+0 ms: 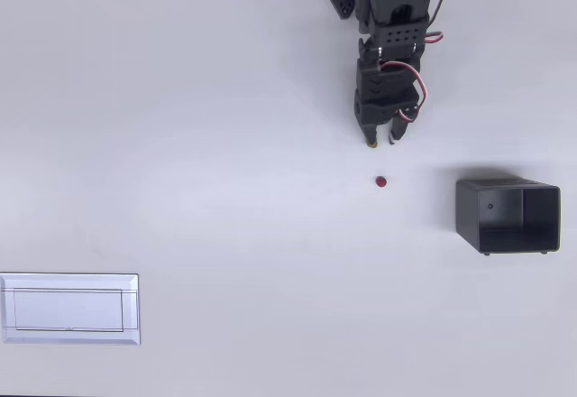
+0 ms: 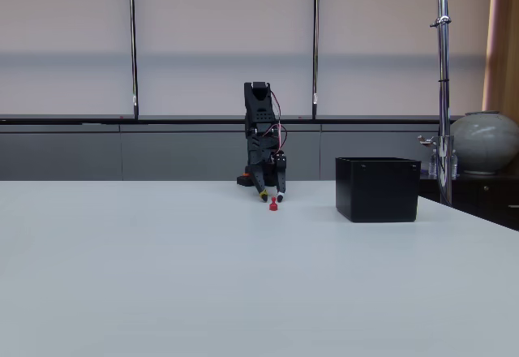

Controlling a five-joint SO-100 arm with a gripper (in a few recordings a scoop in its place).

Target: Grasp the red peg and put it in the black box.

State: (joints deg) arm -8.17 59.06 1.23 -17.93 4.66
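Red peg (image 1: 381, 181): small dark red piece standing alone on the white table (image 1: 225, 144); from above it reads as a round dot. In the fixed view the red peg (image 2: 273, 205) stands upright on the table, just in front of and below the gripper tips, apart from them.

Gripper (image 1: 382, 141): black, two-fingered, pointing down toward the table, a short way above the peg in the overhead view. Its fingers are parted with a narrow gap between the tips and nothing between them. In the fixed view the gripper (image 2: 271, 197) hangs low over the table; one fingertip shows yellow, the other pale.

Arm (image 1: 389, 45): black, entering from the top edge of the overhead view, with red, white and black wires looped along its side. An orange part shows near its base at the top edge.

Black box (image 1: 507, 216): dark rectangular open-topped container, to the right of the peg in both views and well apart from it. Thin walls; small feet visible at its lower edge from above. In the fixed view the black box (image 2: 378, 188) stands on the table, right of the arm. Bare table lies between peg and box.

White tray (image 1: 69, 309): flat, rectangular, at the lower left of the overhead view, far from peg, box and gripper.

Background, fixed view: a pale wall with dark vertical bars, a metal pole (image 2: 443, 81) at right, and a round grey-green jar (image 2: 485, 141) beside it.

Markings: no readable writing or labels on any item.
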